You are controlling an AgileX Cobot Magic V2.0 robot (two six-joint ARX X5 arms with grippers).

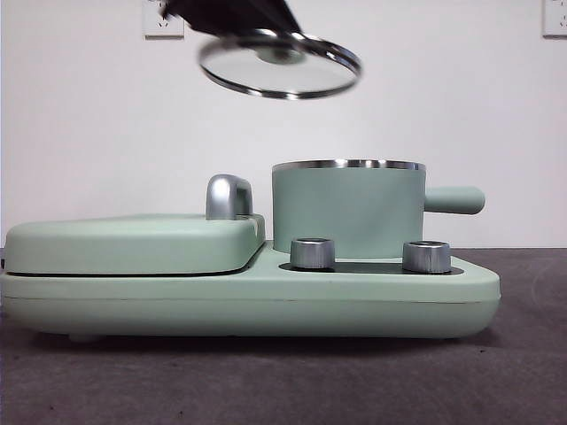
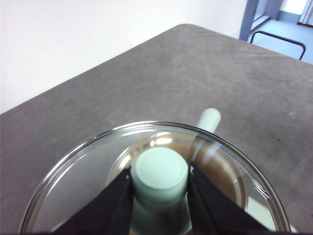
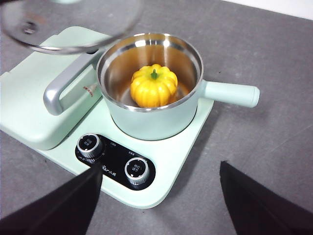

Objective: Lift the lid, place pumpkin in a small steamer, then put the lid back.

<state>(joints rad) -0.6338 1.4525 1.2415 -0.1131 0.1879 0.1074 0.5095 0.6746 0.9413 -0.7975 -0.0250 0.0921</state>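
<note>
Two steel dials (image 1: 312, 252) fronted the small steamer (image 1: 347, 211), the pumpkin (image 3: 153, 85) already inside. Up and off to the grill side hung the lid (image 1: 280, 65), tilted, left gripper (image 2: 159, 178) jaws clamped on its knob. Right gripper (image 3: 161, 196) jaws stood apart, waiting.

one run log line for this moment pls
stage: lid return pending | left gripper: shut on lid knob, held tilted above small steamer | pumpkin: inside steamer | right gripper: open, clear of pot
</note>
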